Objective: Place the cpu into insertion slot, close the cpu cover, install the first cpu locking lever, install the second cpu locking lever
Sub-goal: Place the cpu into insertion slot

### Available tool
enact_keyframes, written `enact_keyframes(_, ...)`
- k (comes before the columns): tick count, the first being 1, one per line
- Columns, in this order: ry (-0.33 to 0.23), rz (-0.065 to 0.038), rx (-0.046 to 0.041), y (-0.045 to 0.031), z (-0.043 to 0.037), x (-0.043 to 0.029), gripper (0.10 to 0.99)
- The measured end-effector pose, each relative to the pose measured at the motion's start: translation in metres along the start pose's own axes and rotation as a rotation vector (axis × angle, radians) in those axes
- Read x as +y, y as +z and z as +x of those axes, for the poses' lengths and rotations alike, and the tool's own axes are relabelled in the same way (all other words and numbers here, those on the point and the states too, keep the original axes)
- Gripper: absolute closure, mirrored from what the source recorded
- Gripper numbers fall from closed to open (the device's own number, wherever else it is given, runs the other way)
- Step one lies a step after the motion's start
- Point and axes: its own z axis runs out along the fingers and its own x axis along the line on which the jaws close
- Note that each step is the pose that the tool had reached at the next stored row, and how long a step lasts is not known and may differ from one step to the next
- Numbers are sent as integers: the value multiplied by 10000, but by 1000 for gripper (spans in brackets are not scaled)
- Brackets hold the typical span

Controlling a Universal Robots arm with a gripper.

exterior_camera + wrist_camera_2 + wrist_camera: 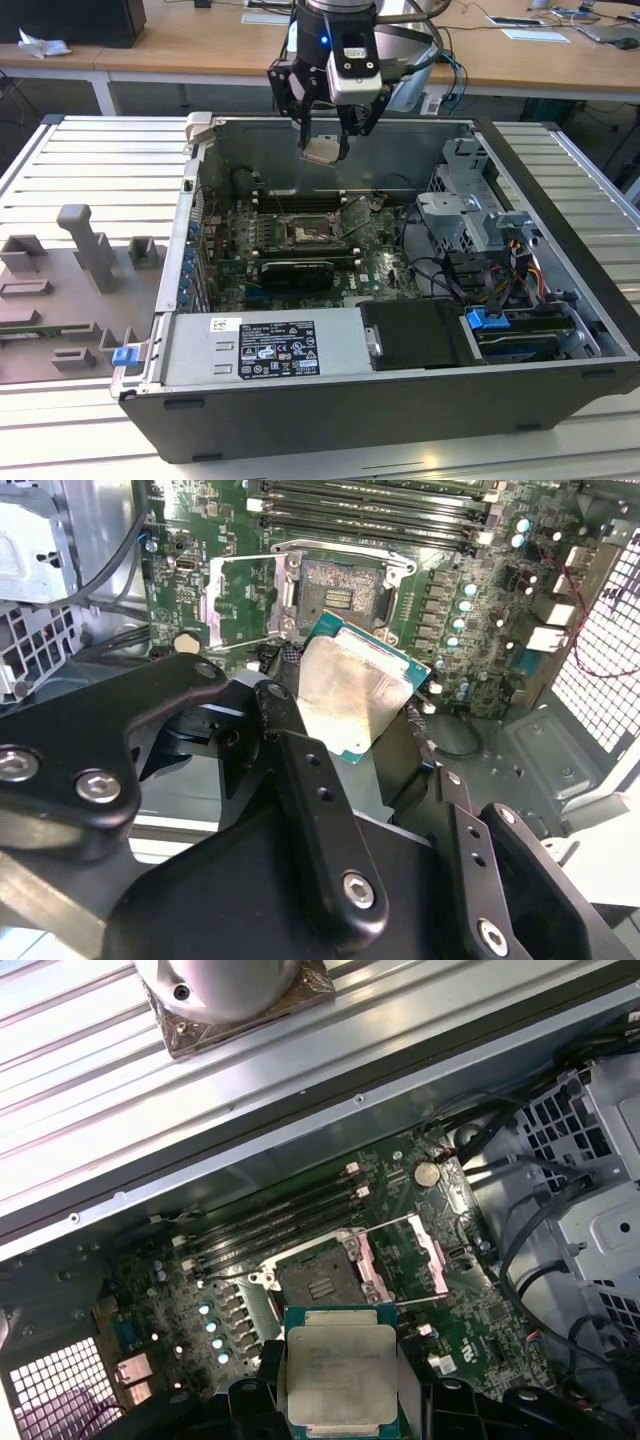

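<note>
1. Fingers (310,780) pinch the chip (355,695) by 2 opposite edges; the gripper (325,145) hangs in the upper middle of the exterior view, over the open computer case (300,420).
2. Held in the air, the chip is well above the socket (305,232), which sits near the centre of the green board; both wrist views show the socket bare beneath the chip.
3. Beside the socket the cover (400,1260) stands swung open; by my reading none of the 4 steps is finished; seating the chip, shutting the cover and the 2 locking steps are all left.
4. Lying on its side, the case rests on a pale ribbed table (60,170); grey holders (90,250) stand at the exterior view's left; wooden desks (200,55) with papers run along the top edge.
</note>
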Motion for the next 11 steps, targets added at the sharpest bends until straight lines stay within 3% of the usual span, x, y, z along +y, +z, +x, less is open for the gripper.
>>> enact_keyframes(11, 1085, -22, -90, 4, 0, 0, 553)
